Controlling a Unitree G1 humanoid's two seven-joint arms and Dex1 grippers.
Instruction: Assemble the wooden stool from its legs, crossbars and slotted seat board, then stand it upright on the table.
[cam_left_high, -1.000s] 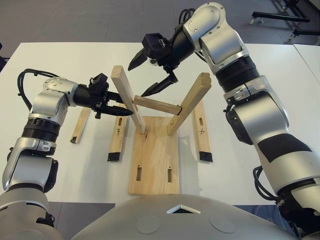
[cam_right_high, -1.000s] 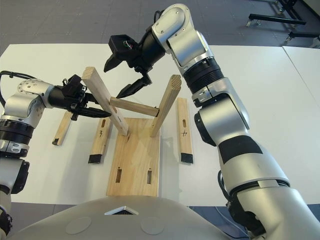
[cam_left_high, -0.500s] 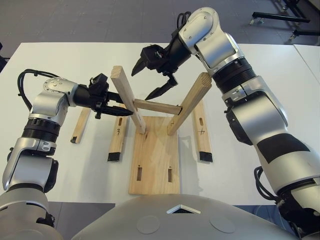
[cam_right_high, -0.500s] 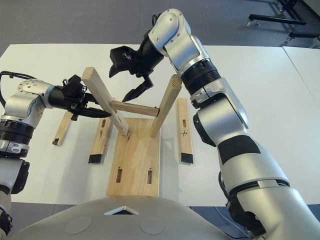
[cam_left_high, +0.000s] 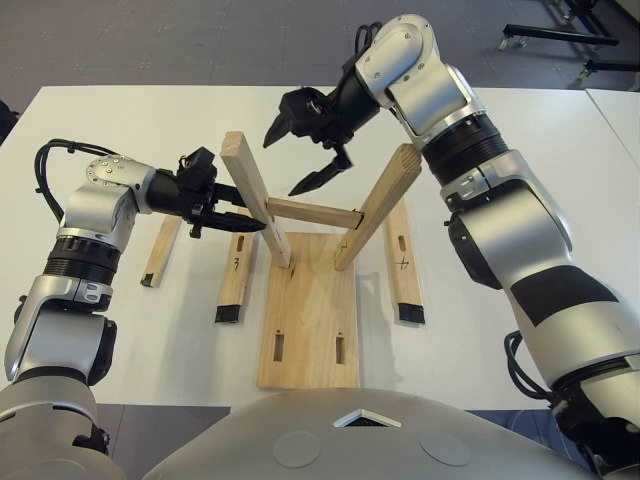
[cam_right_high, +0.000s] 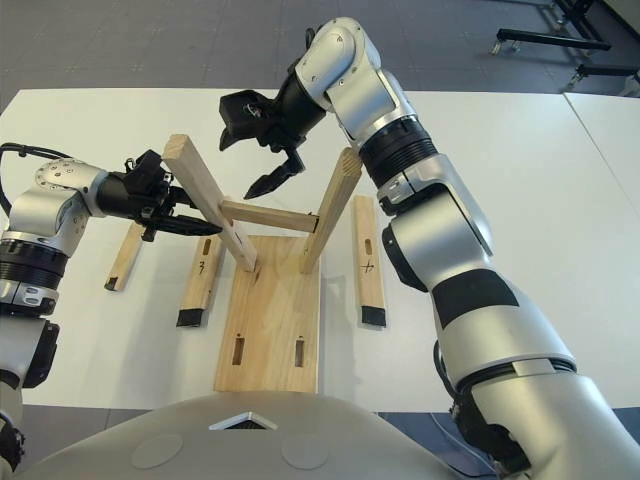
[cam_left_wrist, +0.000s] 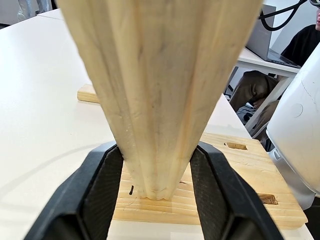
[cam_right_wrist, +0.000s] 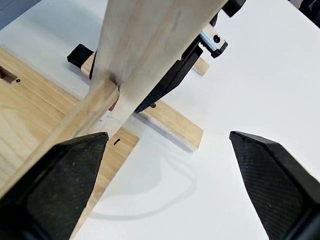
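Note:
The slotted seat board (cam_left_high: 308, 320) lies flat on the white table. Two legs stand tilted in its far slots, the left leg (cam_left_high: 256, 200) and the right leg (cam_left_high: 382, 203), joined by a crossbar (cam_left_high: 315, 212). My left gripper (cam_left_high: 236, 211) is shut on the left leg about halfway up; its black fingers (cam_left_wrist: 100, 190) press both sides of the wood. My right gripper (cam_left_high: 288, 160) hangs open above and behind the crossbar's left end, holding nothing. The right wrist view has bare white table between its spread fingers (cam_right_wrist: 65, 185).
Two loose slotted legs lie on the table, one (cam_left_high: 238, 276) left of the seat board and one (cam_left_high: 403, 266) right of it. A shorter wooden piece (cam_left_high: 162, 250) lies farther left. White table surface stretches to both sides and behind.
My right arm's wrist and forearm have turned and drawn back a little; its open gripper stays near the same spot over the crossbar. The left arm and the wooden parts have not moved.

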